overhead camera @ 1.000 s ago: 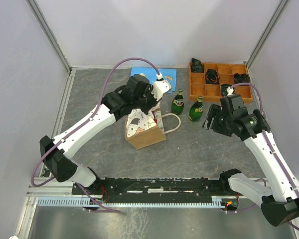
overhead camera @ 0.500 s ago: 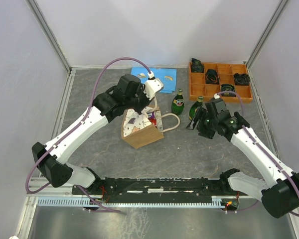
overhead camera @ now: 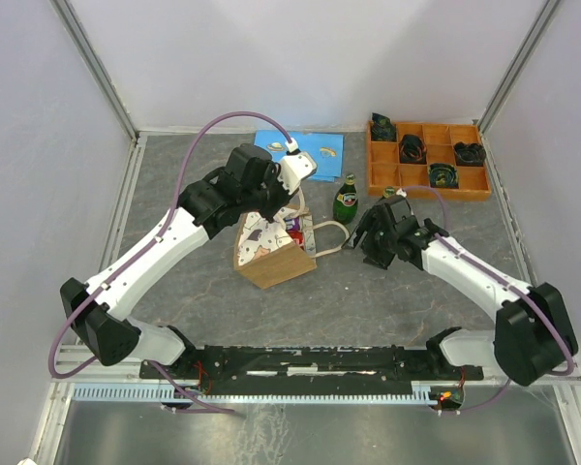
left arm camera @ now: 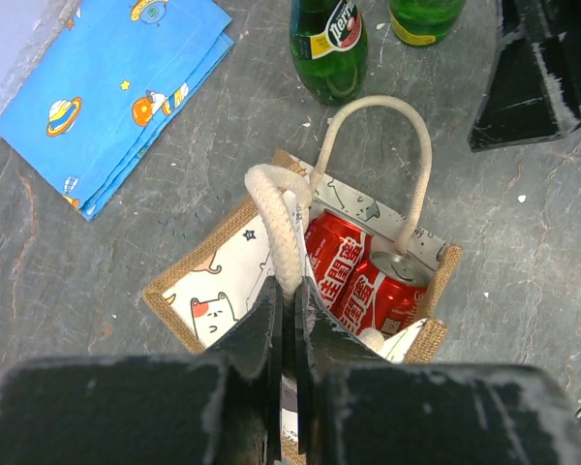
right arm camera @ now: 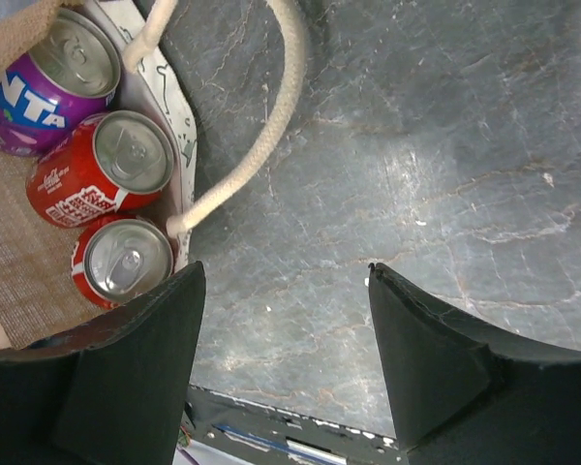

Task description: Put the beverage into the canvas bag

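Open, empty right end effector (right arm camera: 281,276) hovers near-right of the upright Perrier bottle (overhead camera: 346,199), while left end effector (left arm camera: 289,291) clenches a handle (left arm camera: 271,194) of the canvas bag (overhead camera: 276,266).

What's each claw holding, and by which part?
Left claw is shut on one cream rope handle of the canvas bag, pinched at the top of its loop. Right claw is open and holds nothing.

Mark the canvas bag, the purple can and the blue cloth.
canvas bag (overhead camera: 283,268): top view, brown front wall.
purple can (right arm camera: 46,87): right wrist view, purple side below the lid.
blue cloth (left arm camera: 116,92): left wrist view, middle of the top fold.
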Controlling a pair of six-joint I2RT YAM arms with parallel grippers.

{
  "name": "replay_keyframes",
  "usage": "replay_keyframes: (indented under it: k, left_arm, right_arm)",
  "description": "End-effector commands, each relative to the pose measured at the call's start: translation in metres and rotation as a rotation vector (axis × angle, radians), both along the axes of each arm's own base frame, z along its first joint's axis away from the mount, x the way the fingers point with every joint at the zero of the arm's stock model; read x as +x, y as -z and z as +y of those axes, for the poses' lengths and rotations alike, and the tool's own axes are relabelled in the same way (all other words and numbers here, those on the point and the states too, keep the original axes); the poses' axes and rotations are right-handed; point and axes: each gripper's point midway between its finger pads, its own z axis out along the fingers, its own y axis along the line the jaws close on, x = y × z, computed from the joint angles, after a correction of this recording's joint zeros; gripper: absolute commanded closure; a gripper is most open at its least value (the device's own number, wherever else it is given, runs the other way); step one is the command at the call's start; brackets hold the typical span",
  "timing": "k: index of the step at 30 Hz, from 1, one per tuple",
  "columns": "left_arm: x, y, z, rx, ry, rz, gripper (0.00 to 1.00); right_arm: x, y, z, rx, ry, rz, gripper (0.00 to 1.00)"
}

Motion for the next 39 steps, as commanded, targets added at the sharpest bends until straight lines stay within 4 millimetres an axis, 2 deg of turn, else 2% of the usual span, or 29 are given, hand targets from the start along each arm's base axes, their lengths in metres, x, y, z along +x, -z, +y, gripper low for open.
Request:
replay_keyframes:
  k: [1, 7, 14, 28, 33, 37, 39]
  left_arm:
    - [0.003, -0.032, 0.008, -0.074, -0.047, -0.071, 0.97]
    - [0.002, -0.032, 0.006, -0.082, -0.044, -0.062, 0.97]
    - [0.002, -0.031, 0.003, -0.089, -0.036, -0.053, 0.97]
    - [-0.001, -0.029, 0.002, -0.091, -0.027, -0.037, 0.97]
    - [-0.001, -0.029, 0.001, -0.097, -0.023, -0.033, 0.97]
    - [-0.002, -0.029, 0.001, -0.099, -0.022, -0.032, 0.97]
    - [-0.002, -0.03, 0.001, -0.1, -0.021, -0.032, 0.97]
  right_arm:
    - [0.029, -0.006, 0.014, 0.048, 0.038, -0.086, 0.24]
    - [0.037, 0.011, 0.024, 0.058, 0.068, -0.072, 0.24]
    - [0.036, 0.035, 0.036, 0.039, 0.078, -0.044, 0.25]
    - [0.046, 0.041, 0.056, 0.031, 0.085, -0.094, 0.29]
    - [0.051, 0.039, 0.064, 0.026, 0.073, -0.109, 0.38]
    - [0.051, 0.038, 0.069, 0.031, 0.054, -0.112, 0.55]
    - [0.051, 0.036, 0.071, 0.034, 0.047, -0.115, 0.67]
